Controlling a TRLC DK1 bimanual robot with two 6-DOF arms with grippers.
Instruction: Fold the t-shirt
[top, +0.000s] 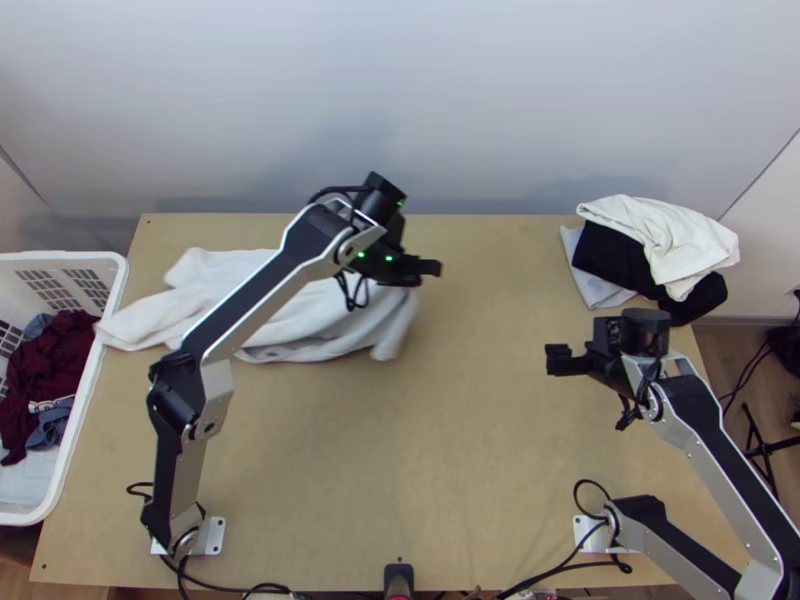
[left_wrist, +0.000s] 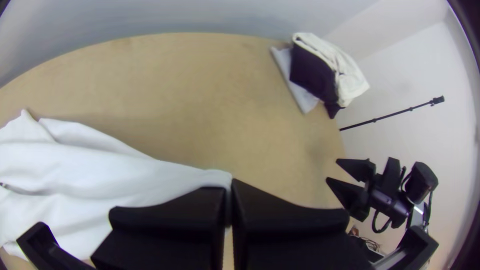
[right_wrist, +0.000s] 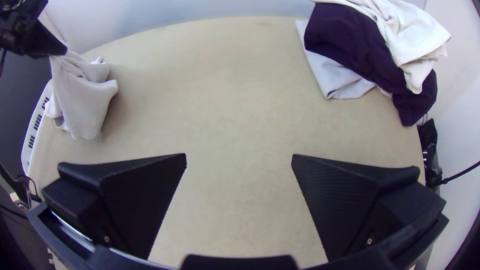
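- White fabric t-shirt (top: 370, 330): seen laid in loose, bunched folds at the far left of the light wooden worktop (top: 480, 450); one edge is held raised.
- White-and-black left arm (top: 265, 302): bent at the elbow, forearm stretched diagonally over the shirt; black left end effector (top: 432, 268) pointed toward the right side.
- Left grip: its fingers are pressed together, the shirt's edge pinched between the tips.
- White-and-black right arm (top: 715, 455): elbow swung out at the right, forearm folded back inward; black right end effector (top: 556, 360) pointed left, held near the right-hand side, well apart from the shirt.
- Right grip: fingers spread wide, nothing held.
- Far right corner: cream cloth (top: 660, 235) stacked on black cloth (top: 620, 258), light grey cloth (top: 590, 280) underneath.
- Left side: dark red garment (top: 62, 350) contained in a white plastic basket (top: 88, 390).
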